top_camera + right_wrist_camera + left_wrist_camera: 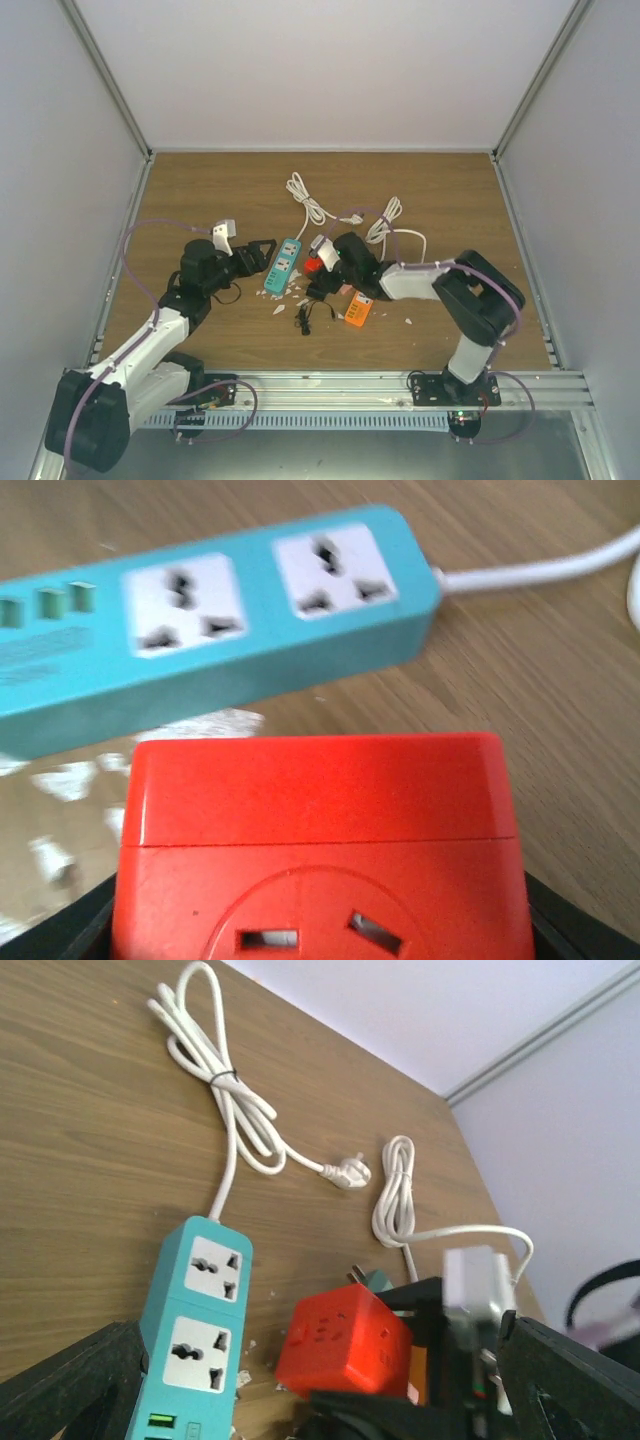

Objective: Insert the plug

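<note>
Right fingers (60,940) gripping red adapter (320,830), beside teal power strip (220,630), left fingers (70,1385) spread wide at its end

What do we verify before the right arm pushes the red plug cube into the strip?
1. Grip on the red plug cube: ok. It sits clamped in the right gripper.
2. Sockets on the teal strip: ok. Both universal sockets are empty.
3. Plug state: not inserted. The cube is apart from the strip in the right wrist view.
4. Strip braced: not ok. The left gripper is open at the strip's near end, not clamped on it.
5. Prongs lined up with a socket: cannot tell. The prong side is hidden.
6. White cord clear of the path: ok. It lies beyond the strip's far end.
</note>
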`<act>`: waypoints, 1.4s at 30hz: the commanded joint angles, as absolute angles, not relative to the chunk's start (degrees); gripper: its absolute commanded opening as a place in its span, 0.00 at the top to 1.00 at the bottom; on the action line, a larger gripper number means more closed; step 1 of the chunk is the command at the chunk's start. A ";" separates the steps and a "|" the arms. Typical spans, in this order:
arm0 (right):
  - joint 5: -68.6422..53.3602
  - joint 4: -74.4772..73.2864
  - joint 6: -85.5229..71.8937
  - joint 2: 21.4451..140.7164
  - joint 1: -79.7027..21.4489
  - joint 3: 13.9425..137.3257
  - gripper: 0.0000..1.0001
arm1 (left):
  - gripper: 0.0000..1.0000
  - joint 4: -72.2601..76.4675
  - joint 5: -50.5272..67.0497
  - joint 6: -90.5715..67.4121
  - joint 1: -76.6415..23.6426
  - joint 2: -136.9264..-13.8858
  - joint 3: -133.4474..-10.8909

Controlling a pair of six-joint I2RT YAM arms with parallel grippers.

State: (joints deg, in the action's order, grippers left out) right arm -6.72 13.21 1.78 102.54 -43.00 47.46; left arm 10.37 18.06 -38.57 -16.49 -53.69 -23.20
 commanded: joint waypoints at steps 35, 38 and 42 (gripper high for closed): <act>-23.77 20.61 18.81 89.34 -40.25 48.56 0.61 | 0.47 20.54 39.18 -38.58 -21.41 -79.62 -40.74; -23.80 20.93 18.81 88.49 -40.41 47.73 0.51 | 0.70 20.14 37.64 -38.18 -21.42 -77.78 -39.87; -23.05 21.10 18.51 88.13 -40.53 47.37 0.27 | 0.96 18.80 35.76 -37.44 -21.72 -76.22 -40.13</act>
